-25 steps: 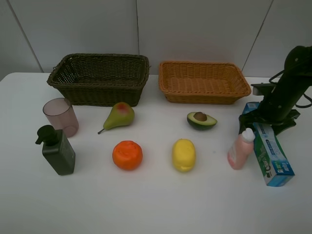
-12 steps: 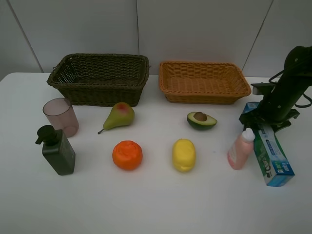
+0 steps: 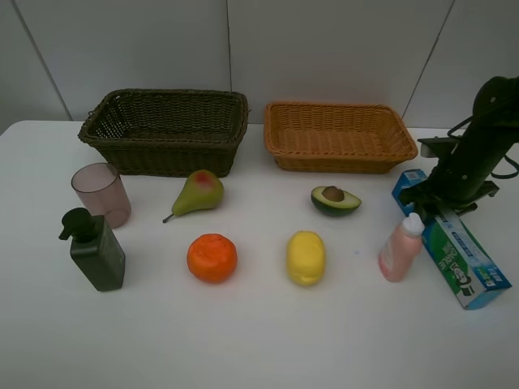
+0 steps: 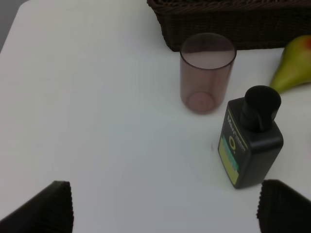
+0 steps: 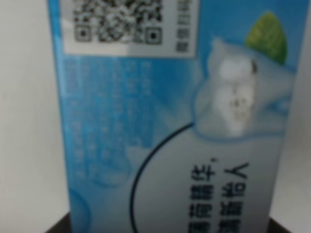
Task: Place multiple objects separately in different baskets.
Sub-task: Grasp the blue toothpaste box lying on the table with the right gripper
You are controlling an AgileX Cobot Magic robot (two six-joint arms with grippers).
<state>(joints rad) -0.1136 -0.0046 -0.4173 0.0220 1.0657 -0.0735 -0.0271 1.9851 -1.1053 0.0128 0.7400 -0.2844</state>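
Black right tool [image 3: 443, 199] grips blue-green toothpaste box [image 3: 464, 261].

1. Right arm [image 3: 485, 138]: black, at the right edge of the high view. It comes down from the upper right corner and bends inward toward the middle right.
2. Right gripper [image 3: 446, 197]: points downward at the arm's lower end, its jaws drawn in on the upper end of the box [image 3: 466, 263].
3. Right fingertips [image 5: 60, 227]: dark, in the two lower corners of the wrist view, one against each long side of the box.
4. Left gripper [image 4: 165, 211]: seen only in its own wrist view, jaws spread wide.
5. Left fingertips [image 4: 46, 208]: dark and ridged, one in the lower left corner, one in the lower right.
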